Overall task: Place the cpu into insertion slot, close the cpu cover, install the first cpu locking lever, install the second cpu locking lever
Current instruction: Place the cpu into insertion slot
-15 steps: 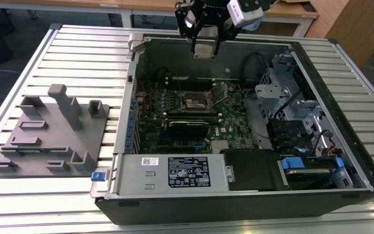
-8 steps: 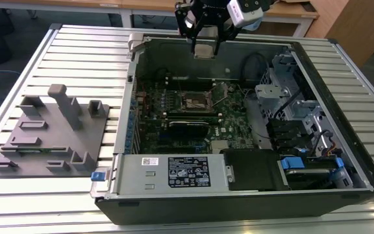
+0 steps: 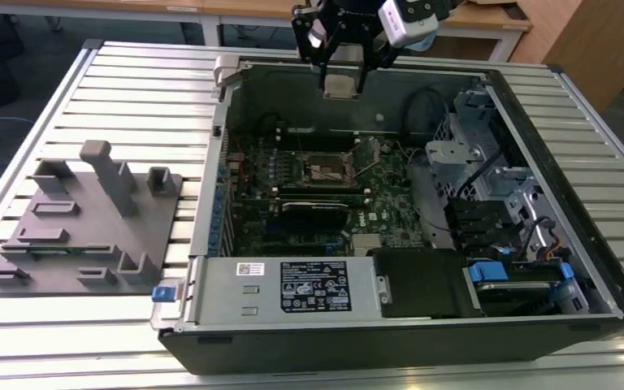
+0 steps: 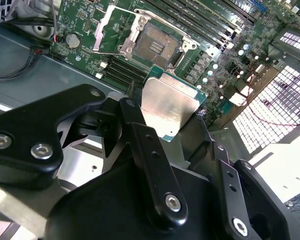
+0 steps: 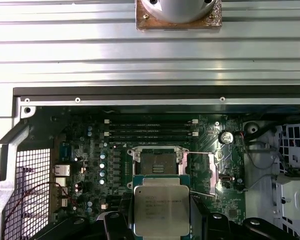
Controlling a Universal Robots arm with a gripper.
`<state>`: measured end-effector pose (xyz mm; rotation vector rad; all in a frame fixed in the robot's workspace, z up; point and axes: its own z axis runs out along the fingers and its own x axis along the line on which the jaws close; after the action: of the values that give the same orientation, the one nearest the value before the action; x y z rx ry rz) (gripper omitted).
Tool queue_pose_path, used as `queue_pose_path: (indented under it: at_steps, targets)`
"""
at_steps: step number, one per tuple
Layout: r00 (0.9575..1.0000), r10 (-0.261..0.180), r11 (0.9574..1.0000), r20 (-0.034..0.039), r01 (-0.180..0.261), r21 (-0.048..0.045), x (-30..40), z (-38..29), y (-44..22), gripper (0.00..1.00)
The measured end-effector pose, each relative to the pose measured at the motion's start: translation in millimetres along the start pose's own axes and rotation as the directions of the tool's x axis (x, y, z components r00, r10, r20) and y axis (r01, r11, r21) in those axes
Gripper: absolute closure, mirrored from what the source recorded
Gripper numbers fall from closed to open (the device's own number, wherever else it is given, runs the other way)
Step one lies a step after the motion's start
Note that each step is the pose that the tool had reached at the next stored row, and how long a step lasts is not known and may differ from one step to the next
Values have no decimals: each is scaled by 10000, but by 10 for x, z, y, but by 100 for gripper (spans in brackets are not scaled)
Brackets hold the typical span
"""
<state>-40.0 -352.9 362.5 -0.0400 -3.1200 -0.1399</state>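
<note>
In the exterior view there is one open computer case (image 3: 344, 349) lying on a slatted metal table (image 3: 127, 81), one grey moulded tray (image 3: 84, 231) beside it on the exterior view's left, and one grey power supply box (image 3: 279, 288) at the case's near end. One gripper (image 3: 340, 81) hangs over the far wall of the case, its jaws closed narrow on the one cpu (image 3: 340, 84), a small pale square held well above the board. The single insertion slot (image 3: 323, 168) sits open on the green board below, apart from the chip. In the second wrist view the gripper (image 4: 170, 114) shows two black fingers (image 4: 139, 132), one at each side edge of the cpu (image 4: 170, 105) — a flat square with a dull silvery-beige metal top and a thin green rim. Beyond it lies the insertion slot (image 4: 157, 45), with a dark centre and a bright metal rim, and the cpu cover (image 4: 107, 30), one thin silvery frame, is swung back off it. In the first wrist view the cpu (image 5: 161, 205) hangs in the gripper (image 5: 161, 216) just short of the insertion slot (image 5: 157, 162), not touching it. The cpu cover (image 5: 202, 172) lies folded open beside the slot, and long black memory slots (image 5: 152, 131) run past it.
</note>
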Motion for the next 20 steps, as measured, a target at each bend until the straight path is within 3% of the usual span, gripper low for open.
queue_pose_path:
  at_steps: [20]
  targets:
    - [10000,0,10000,0,0,1,-2,78,-7,46]
